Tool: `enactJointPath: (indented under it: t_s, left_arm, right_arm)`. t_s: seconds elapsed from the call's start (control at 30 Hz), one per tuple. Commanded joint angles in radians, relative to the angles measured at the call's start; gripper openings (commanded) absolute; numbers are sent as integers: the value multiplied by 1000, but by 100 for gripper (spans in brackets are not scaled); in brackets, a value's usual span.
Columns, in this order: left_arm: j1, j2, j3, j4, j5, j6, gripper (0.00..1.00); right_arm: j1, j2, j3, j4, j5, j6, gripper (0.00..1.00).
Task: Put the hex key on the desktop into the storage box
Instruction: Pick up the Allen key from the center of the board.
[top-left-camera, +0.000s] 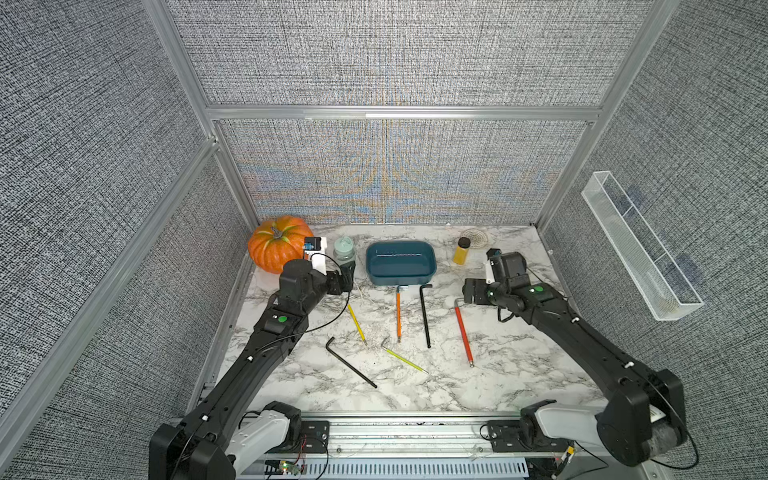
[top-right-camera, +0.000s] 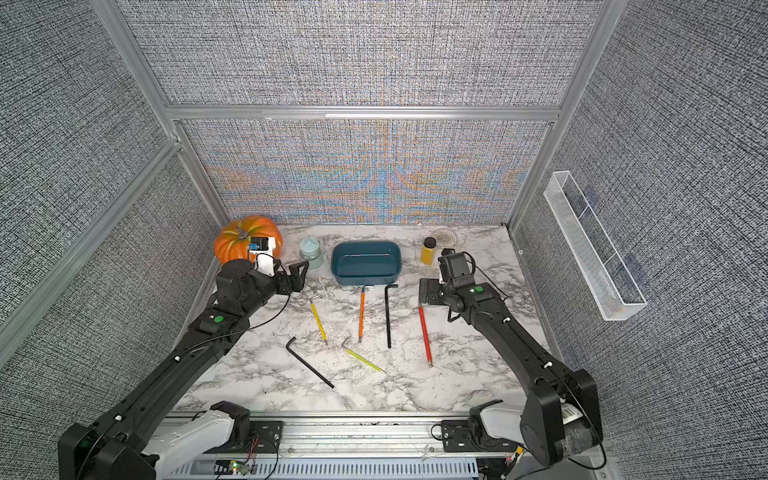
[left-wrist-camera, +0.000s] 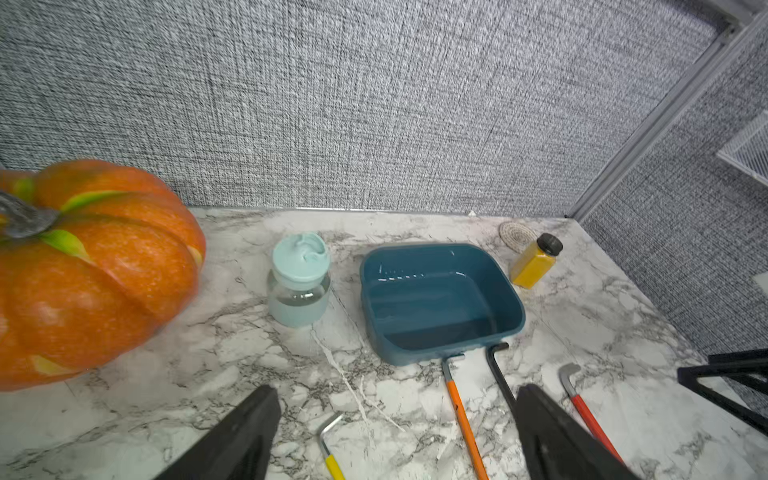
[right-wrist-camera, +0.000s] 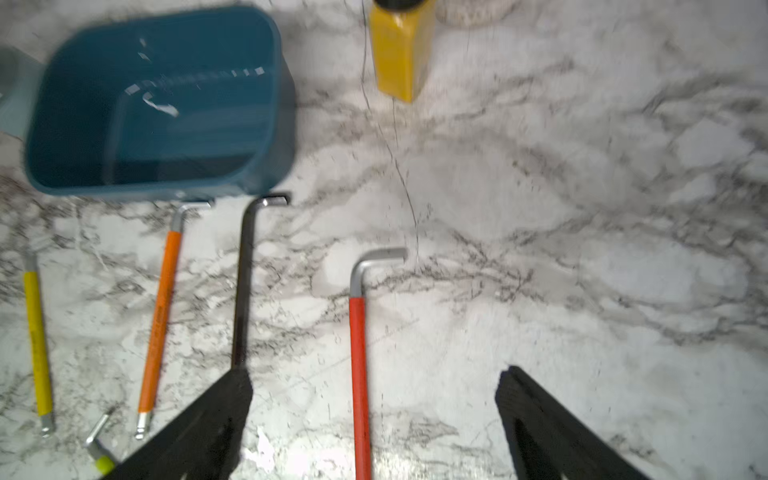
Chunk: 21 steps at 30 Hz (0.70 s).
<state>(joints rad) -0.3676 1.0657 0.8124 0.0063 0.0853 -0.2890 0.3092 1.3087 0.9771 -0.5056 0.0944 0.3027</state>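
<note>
Nearest the front rail, on the marble desktop, a short black hex key and a yellow-green hex key lie slantwise, apart from each other. Beyond them four more lie side by side, pointing toward the back: a yellow hex key, an orange hex key, a long black hex key and a red hex key.

The right gripper hangs over the red one's bent end. Its fingers are spread wide, and the red shaft runs between them ungripped in the wrist view. The left gripper is spread too, just beside a mint-lidded jar, with the yellow key's bend showing between its fingers.

Farther back sits the storage box, with the bends of the orange and long black keys right at its near wall. A pumpkin fills the far left corner. A yellow bottle and a woven coaster stand right of the box. A white mesh basket hangs on the right wall.
</note>
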Motion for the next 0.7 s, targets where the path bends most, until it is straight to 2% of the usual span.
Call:
enactJointPath:
  t_s: [0.0,0.13,0.27,0.53,0.67]
  left_arm:
    - [-19,21,-7,65,37,-11,93]
    - [-43,58,-10,91,55,-23,93]
    - [-69,87,-3,97,53,-22,92]
    - [-83,106,-14,133,50,-42,92]
    - [-86,100,-16,129,46,-38,93]
  right_arm:
    - [2,36,-40,-20,-65,46,93]
    - [11,81,-88,38,-128,60,82]
    - [33,108,-93,54,-117,72,81]
    - [85,238,-97,67,-16,92,71]
    - [96,262,-103,84,30,107,61]
